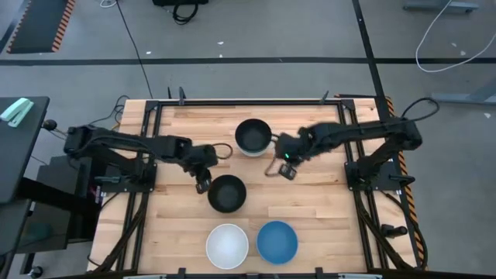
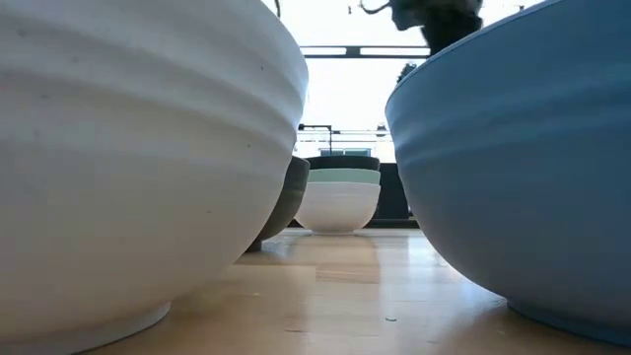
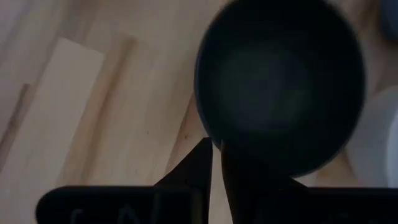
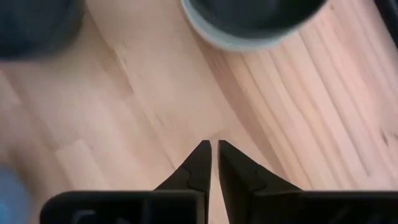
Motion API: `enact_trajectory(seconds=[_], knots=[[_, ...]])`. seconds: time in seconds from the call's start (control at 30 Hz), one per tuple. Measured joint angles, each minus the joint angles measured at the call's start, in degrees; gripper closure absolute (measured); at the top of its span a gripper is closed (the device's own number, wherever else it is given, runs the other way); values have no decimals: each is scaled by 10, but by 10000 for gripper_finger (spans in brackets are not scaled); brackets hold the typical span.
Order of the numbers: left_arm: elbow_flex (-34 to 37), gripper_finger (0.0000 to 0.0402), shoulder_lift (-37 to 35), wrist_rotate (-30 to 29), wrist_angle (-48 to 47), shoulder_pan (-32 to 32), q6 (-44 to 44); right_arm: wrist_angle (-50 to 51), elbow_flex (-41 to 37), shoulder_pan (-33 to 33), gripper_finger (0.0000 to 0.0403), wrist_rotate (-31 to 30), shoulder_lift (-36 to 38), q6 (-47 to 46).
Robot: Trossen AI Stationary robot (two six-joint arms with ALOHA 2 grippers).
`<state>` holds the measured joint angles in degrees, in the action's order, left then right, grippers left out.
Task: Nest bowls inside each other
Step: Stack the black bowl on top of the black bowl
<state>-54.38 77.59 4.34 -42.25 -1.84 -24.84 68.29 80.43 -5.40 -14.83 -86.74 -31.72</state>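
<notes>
2 grippers pressed together: left gripper point(image 1: 203, 184) empty above the lone black bowl point(image 1: 226, 194), right gripper point(image 1: 287, 170) empty beside the stack point(image 1: 253, 137).

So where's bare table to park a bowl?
Free: the far-left corner behind the left gripper, and the right side beside the blue bowl. Crowded: the middle, between the nested stack, the lone black bowl and the right gripper.

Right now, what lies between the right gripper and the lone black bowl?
Nothing: in the high view only bare wood separates the right gripper from the lone black bowl.
</notes>
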Motion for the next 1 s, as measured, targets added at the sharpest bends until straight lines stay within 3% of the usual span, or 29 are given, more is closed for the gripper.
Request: enact_trajectory(seconds=[0.17, 0.37, 0.53, 0.73, 1.0], knots=[[-24, 358, 55, 1, -10, -11, 19, -110, -136, -79, 359, -65, 77, -43], [-35, 356, 71, 0, -12, -10, 28, -302, -303, -137, 357, -75, 164, -78], [-42, 357, 71, 0, -3, -10, 11, -402, -415, -155, 355, -77, 187, -110], [-42, 344, 80, -2, 10, -5, -5, -443, -478, -155, 354, -78, 177, -138], [-42, 319, 132, -8, 20, 6, -16, -485, -490, -155, 354, -80, 174, -116]])
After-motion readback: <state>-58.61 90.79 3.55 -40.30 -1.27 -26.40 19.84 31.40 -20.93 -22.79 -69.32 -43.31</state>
